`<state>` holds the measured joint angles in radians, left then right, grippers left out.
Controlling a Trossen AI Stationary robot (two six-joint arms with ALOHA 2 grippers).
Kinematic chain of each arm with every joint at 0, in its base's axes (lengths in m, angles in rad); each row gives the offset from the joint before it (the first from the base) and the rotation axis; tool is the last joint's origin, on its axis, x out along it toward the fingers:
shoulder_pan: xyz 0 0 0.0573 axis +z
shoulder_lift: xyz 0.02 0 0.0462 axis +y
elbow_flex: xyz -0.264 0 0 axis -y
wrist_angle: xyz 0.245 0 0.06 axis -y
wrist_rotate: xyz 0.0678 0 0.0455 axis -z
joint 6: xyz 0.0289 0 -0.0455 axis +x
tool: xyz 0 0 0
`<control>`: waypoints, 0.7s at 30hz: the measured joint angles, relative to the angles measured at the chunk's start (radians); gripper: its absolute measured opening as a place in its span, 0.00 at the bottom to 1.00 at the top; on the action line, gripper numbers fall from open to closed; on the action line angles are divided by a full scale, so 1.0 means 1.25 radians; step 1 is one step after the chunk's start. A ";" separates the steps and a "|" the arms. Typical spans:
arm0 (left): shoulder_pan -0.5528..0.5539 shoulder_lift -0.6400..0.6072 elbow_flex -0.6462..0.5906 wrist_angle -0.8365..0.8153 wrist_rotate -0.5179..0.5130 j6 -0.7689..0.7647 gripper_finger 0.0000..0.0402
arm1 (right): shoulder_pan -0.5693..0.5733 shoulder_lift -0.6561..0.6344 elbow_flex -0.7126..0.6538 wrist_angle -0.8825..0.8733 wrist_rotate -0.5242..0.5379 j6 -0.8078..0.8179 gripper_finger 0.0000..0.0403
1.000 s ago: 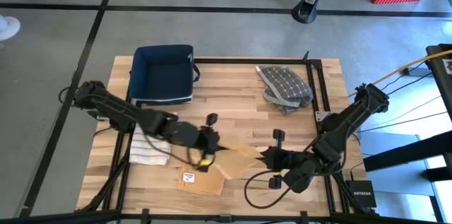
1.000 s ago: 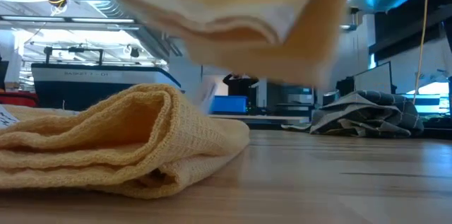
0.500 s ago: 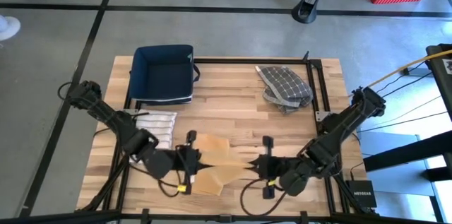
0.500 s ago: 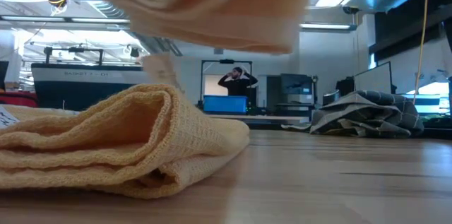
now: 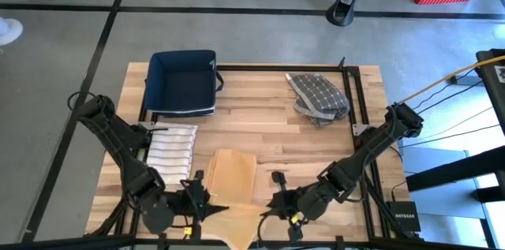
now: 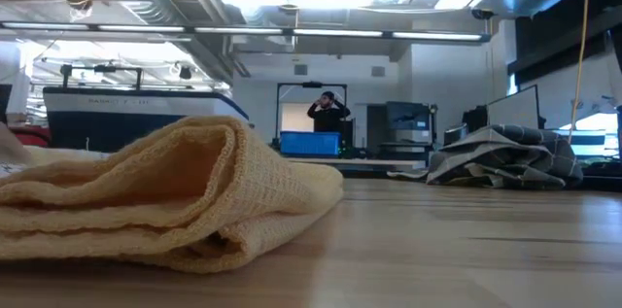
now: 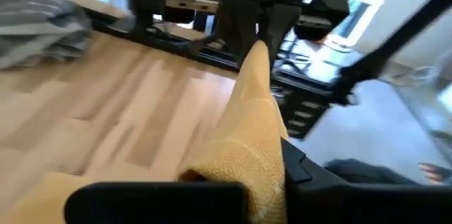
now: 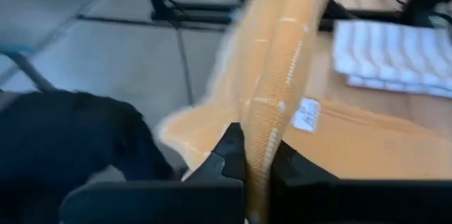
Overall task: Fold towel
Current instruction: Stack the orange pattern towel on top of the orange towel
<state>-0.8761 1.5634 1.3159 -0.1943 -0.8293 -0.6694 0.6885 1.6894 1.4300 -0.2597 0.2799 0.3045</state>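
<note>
A yellow waffle-weave towel (image 5: 233, 177) lies in loose folds on the wooden table (image 5: 268, 124); in the low view it is a folded heap (image 6: 165, 201). A second yellow towel is held up between my two grippers at the table's near edge. My left gripper (image 5: 209, 205) is shut on the towel's left end, and my right gripper (image 5: 272, 203) is shut on its right end. The wrist views show the cloth running from each gripper toward the other arm. My left gripper pinches the towel's near edge at its left end (image 7: 263, 171) between its two fingers, coming nearly level from the table's left. The edge looks bunched into several layers. It is lifted and stretches toward the right gripper. My right gripper pinches the near edge at its right end (image 8: 260, 146) between its two fingers, slanting slightly down from the table's right. The cloth stands edge-up as a narrow folded band. It is lifted clear here, and the towel's lower part hangs in the air.
A folded white striped towel (image 5: 172, 149) lies left of the yellow ones. A dark blue basket (image 5: 183, 83) stands at the far left, and a crumpled grey checked towel (image 5: 318, 96) lies at the far right. Bare boards lie in the middle.
Both grippers have moved toward the table's near edge, still shut, and drawn apart; the left one has swung furthest and rolled. The towel's held edge went with them, out of the top of the low view, spreading the cloth, while the other yellow towel stayed on the table.
</note>
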 joint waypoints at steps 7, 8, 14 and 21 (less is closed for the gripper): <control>0.047 0.041 -0.001 -0.296 -0.050 -0.201 0.01 | -0.119 0.034 -0.070 -0.092 0.013 -0.014 0.02; 0.056 0.048 -0.001 -0.346 -0.052 -0.244 0.01 | -0.136 0.037 -0.081 -0.088 0.012 -0.014 0.02; 0.113 0.089 0.000 -0.545 -0.057 -0.358 0.01 | -0.205 0.040 -0.131 -0.074 0.020 -0.019 0.02; 0.154 0.141 0.001 -0.584 -0.048 -0.371 0.01 | -0.237 0.067 -0.133 -0.083 0.025 -0.055 0.03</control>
<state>-0.6833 1.7392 1.3172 -0.9246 -0.8898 -1.1330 0.3926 1.7728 1.2633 -0.3640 0.3109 0.2356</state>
